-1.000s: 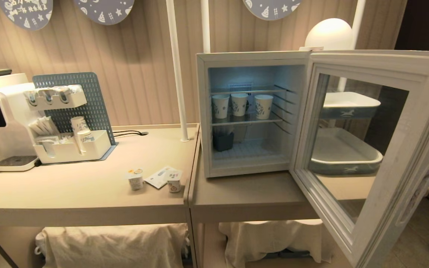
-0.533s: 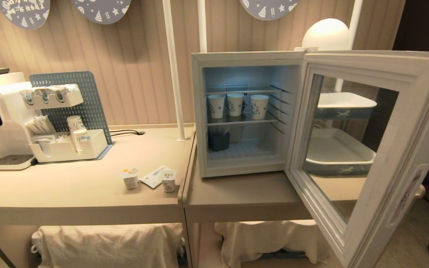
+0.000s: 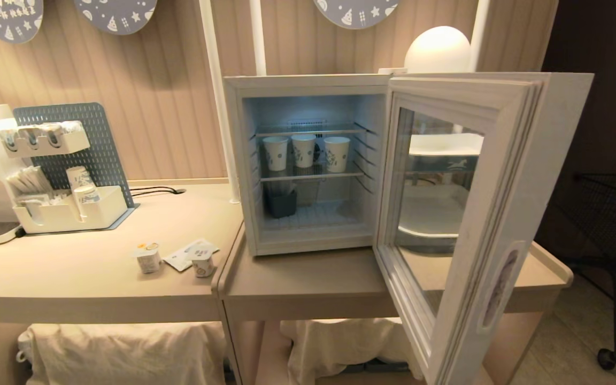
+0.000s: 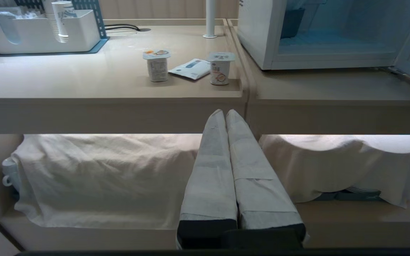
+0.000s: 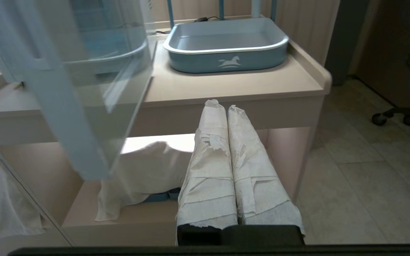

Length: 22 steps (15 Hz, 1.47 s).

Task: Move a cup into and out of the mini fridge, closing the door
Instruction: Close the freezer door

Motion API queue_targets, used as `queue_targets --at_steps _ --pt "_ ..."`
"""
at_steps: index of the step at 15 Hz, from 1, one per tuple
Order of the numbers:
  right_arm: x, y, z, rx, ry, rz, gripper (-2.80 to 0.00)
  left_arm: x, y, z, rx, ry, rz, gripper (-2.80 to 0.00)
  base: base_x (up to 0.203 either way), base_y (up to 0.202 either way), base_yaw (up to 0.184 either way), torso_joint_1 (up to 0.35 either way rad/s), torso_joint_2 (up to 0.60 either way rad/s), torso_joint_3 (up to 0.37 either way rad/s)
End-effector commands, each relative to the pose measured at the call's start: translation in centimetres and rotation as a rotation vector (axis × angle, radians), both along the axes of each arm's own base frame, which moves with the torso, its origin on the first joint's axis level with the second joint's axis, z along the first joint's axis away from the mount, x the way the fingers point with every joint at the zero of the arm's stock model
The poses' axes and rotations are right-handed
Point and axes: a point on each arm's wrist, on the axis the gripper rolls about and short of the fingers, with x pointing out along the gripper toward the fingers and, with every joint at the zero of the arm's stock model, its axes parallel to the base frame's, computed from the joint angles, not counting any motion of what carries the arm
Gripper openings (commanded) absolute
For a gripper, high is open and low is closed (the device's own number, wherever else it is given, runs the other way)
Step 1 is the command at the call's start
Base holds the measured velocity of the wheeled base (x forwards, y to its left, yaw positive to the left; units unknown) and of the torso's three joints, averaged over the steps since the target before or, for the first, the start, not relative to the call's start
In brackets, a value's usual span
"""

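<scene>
The boxy white mini fridge (image 3: 308,160) stands on the beige bench (image 3: 313,278), its glass-windowed door (image 3: 463,224) swung wide. Three patterned paper cups (image 3: 306,152) sit on its wire shelf, above a dark bin (image 3: 281,203). Left gripper (image 4: 225,113) and right gripper (image 5: 219,105) hang low before the bench, fingers pressed together, empty.
</scene>
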Motion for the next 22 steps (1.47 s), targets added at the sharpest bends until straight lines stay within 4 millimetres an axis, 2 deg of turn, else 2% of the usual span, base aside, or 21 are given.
queue_targets --at_steps 1,6,7,9,10,12,14,16,19,21,22 --pt "0.0 0.0 0.0 0.0 0.002 0.0 -2.8 0.0 0.0 0.0 0.0 0.003 0.002 -2.8 0.0 -0.188 -0.002 0.002 0.01 0.005" --pt "0.0 0.0 0.0 0.0 0.004 -0.001 -2.8 0.0 0.0 0.0 0.0 0.003 0.002 -2.8 0.0 -0.063 0.0 0.001 0.0 -0.001" --pt "-0.1 0.0 0.6 0.003 0.006 -0.003 -2.8 0.0 0.0 0.0 0.0 0.003 0.002 -2.8 0.0 0.0 0.0 0.0 0.0 0.0" --pt "0.1 0.0 4.6 0.065 0.004 -0.009 -2.8 0.0 0.0 0.0 0.0 0.003 0.002 -2.8 0.0 0.0 0.0 0.0 0.0 0.0" --pt "1.0 0.0 7.0 0.118 0.041 -0.015 -2.8 0.0 0.0 0.0 0.0 0.003 0.001 -2.8 0.0 0.0 0.0 0.0 0.0 0.0" --pt "4.8 0.0 10.4 0.192 0.202 -0.025 -2.8 0.0 0.0 0.0 0.0 0.003 0.002 -2.8 0.0 0.0 0.0 0.0 0.0 0.0" --pt "10.3 0.1 11.8 0.265 0.397 0.022 -2.8 0.0 0.0 0.0 0.0 0.003 0.002 -2.8 0.0 0.0 0.0 0.0 0.0 0.0" --pt "15.9 -0.1 12.0 0.377 0.558 0.16 -2.8 0.0 0.0 0.0 0.0 0.003 0.0 -2.8 0.0 0.0 0.0 0.0 0.0 0.0" --pt "23.2 -0.8 11.3 0.591 0.711 0.483 -2.8 0.0 0.0 0.0 0.0 0.003 0.002 -2.8 0.0 0.0 0.0 0.0 0.0 0.0" --pt "26.8 -1.2 10.9 0.691 0.755 0.636 -2.8 0.0 0.0 0.0 -0.002 0.003 0.002 -2.8 0.0 0.0 0.0 0.0 0.0 0.0" --pt "28.3 -0.8 11.0 0.714 0.767 0.71 -2.8 0.0 0.0 0.0 -0.002 0.003 0.002 -2.8 0.0 0.0 0.0 0.0 0.0 0.0"
